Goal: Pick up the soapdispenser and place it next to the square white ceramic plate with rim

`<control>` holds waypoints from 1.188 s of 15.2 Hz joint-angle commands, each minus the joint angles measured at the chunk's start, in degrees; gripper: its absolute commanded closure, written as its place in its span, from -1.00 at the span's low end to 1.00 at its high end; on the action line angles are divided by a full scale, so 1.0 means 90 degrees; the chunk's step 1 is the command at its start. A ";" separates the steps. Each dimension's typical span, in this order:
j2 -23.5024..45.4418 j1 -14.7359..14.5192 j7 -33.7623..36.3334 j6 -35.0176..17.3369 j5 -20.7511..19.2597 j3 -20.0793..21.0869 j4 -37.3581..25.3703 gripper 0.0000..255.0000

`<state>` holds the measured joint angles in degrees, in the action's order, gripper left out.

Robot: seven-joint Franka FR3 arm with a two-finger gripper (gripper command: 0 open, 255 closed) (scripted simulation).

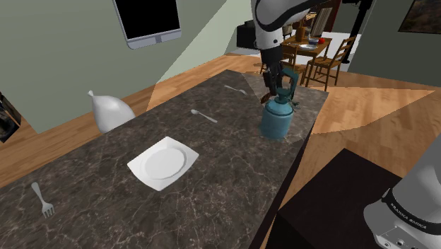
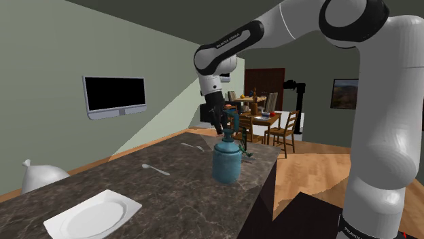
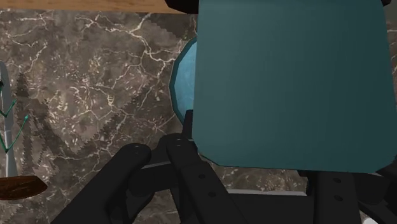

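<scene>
Dark veined counter [image 1: 233, 184] – gripper [image 1: 281, 86] poised over the teal soap dispenser [image 1: 275, 119], clasp impossible to tell – next, secure it and carry it to the distant white plate [image 1: 164, 164].

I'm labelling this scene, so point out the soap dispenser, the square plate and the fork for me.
soap dispenser [image 1: 275, 122], shoulder view, on its teal body.
square plate [image 1: 164, 164], shoulder view, on its bare middle.
fork [image 1: 39, 197], shoulder view, on its handle.

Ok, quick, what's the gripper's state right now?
Gripper: at the pump head of the teal soap dispenser; whether it is open or closed cannot be told.
</scene>
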<state>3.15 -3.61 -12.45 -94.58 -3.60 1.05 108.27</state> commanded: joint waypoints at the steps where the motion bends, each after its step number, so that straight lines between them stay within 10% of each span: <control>1: -0.0050 0.0004 -0.0018 0.0173 0.0000 -0.0004 -0.0126 1.00; 18: 0.0155 -0.0921 0.1688 0.0656 0.0455 0.0857 -0.0773 1.00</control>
<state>4.70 -11.11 1.23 -88.51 0.07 8.05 101.04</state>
